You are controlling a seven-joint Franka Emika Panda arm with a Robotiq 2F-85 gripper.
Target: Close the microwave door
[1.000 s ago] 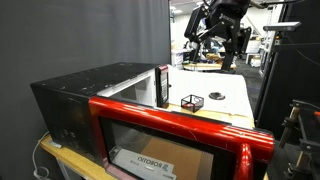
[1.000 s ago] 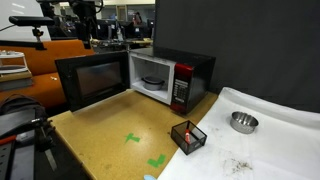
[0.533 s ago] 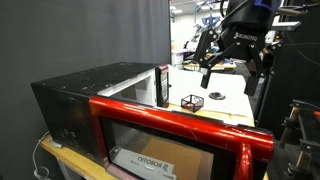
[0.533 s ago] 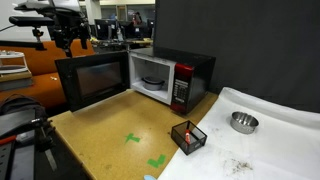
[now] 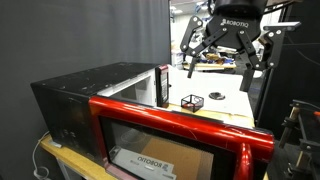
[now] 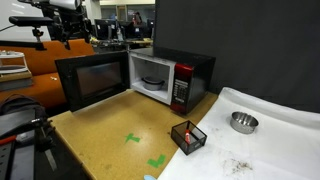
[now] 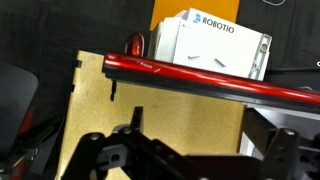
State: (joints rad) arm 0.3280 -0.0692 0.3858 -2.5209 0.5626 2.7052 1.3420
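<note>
The microwave (image 6: 190,78) has a black casing (image 5: 75,100) and a red front, and its cavity stands open. The microwave door (image 5: 180,130) is swung wide open, red-framed with dark glass; it also shows in the exterior view (image 6: 95,82) and as a red top edge in the wrist view (image 7: 200,76). My gripper (image 5: 220,66) is open and empty, hovering above and beyond the door's handle end, clear of it. In the exterior view it hangs at the upper left (image 6: 68,38). In the wrist view its fingers (image 7: 200,135) spread over the tan table.
A small black wire cube (image 6: 188,136) stands on the tan table (image 6: 100,140) near green tape marks (image 6: 132,138). A metal bowl (image 6: 243,122) sits on the white surface. A white Robotiq box (image 7: 210,40) lies beyond the door. Dark curtains hang behind.
The arm has moved a little nearer to the open door and slightly down, and the gripper has kept its open fingers downward.
</note>
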